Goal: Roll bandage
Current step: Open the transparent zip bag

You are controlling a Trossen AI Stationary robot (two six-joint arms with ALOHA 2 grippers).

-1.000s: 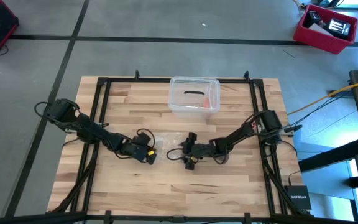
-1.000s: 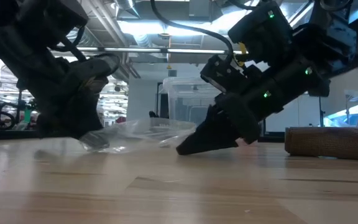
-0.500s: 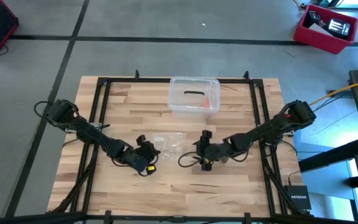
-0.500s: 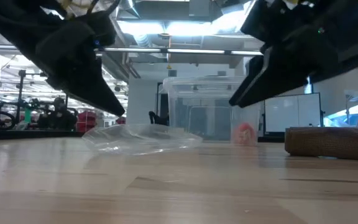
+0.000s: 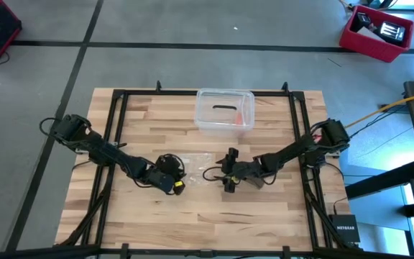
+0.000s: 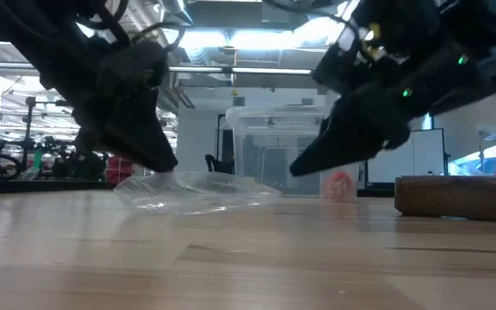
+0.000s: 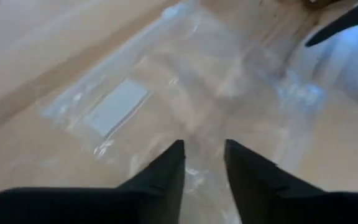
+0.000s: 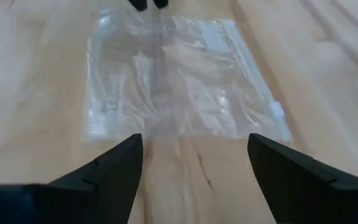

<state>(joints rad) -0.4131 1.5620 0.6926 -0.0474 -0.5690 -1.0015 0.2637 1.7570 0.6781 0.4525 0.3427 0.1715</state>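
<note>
The bandage [image 6: 459,196] is a brown roll resting on the table at the right of the low view, apart from both grippers. A clear plastic bag [image 5: 196,166] lies flat on the table between my two grippers. My left gripper [image 7: 204,152] stands at the bag's left end, pointing down at a slant, with a narrow gap between its fingers. My right gripper [image 8: 194,146] is wide open and hangs above the table just right of the bag [image 8: 179,81], with nothing between its fingers. My left gripper has its fingertips [image 6: 166,164] right over the bag's left end [image 6: 145,182]. I cannot tell whether they touch it. The bag lies flat on the table.
A clear plastic box [image 5: 225,110] holding a small red thing stands at the middle of the far edge. A black frame [image 5: 121,93] runs round the tabletop. Bare wood lies toward the near edge.
My right gripper has lifted off the table and drawn back a little toward the right edge. My left gripper has risen from the bag and now stands at its left end. The bag, bunched up under the grippers before, lies flat now.
</note>
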